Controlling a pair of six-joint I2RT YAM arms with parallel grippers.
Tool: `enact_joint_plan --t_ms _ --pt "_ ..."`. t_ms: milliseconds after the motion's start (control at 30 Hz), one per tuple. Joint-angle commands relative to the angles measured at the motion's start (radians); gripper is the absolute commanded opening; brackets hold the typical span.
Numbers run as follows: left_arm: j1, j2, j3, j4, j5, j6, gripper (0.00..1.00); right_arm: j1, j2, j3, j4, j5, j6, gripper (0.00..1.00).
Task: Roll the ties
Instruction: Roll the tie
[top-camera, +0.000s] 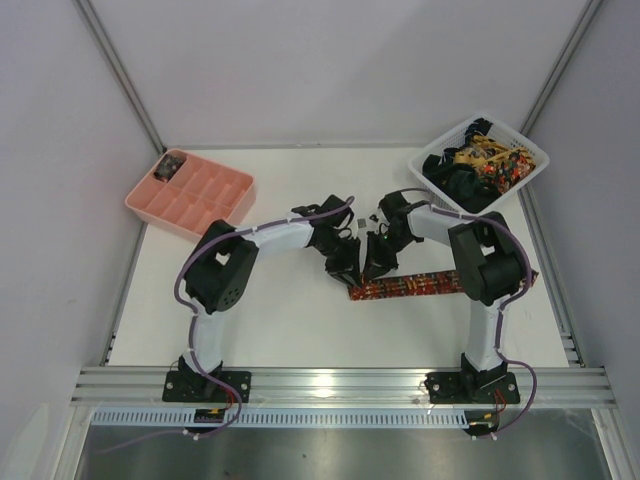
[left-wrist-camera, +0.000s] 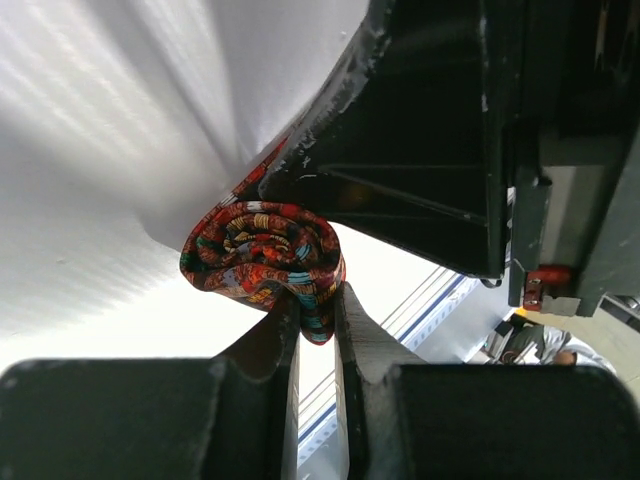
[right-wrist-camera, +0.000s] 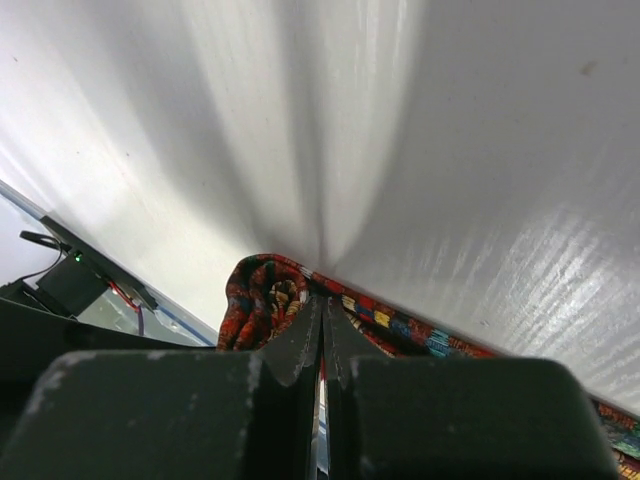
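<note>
A red patterned tie (top-camera: 415, 286) lies flat on the white table and runs right under the right arm. Its left end is wound into a small roll (left-wrist-camera: 262, 252), also seen in the right wrist view (right-wrist-camera: 262, 298). My left gripper (top-camera: 343, 270) is shut on a fold of the roll; the fabric sits between its fingertips (left-wrist-camera: 320, 310). My right gripper (top-camera: 377, 268) is shut on the tie's edge right at the roll (right-wrist-camera: 322, 303). Both grippers meet at the tie's left end, tips close together.
A white lattice basket (top-camera: 520, 150) at the back right holds several more patterned and dark ties (top-camera: 480, 165). A pink compartment tray (top-camera: 190, 195) sits at the back left with a small dark item in one corner cell. Grey walls enclose the table.
</note>
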Motion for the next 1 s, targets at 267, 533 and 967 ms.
enact_joint_plan --t_ms 267,533,967 --pt "-0.041 0.018 -0.008 0.048 -0.041 0.005 0.3 -0.013 -0.122 -0.105 0.012 0.022 0.031 0.03" --pt "-0.041 -0.027 -0.049 0.111 -0.032 -0.006 0.47 -0.125 -0.184 -0.102 -0.027 -0.021 0.007 0.03" --pt "-0.051 -0.065 -0.118 0.231 0.017 -0.021 0.61 -0.085 -0.142 -0.105 0.056 -0.322 0.026 0.04"
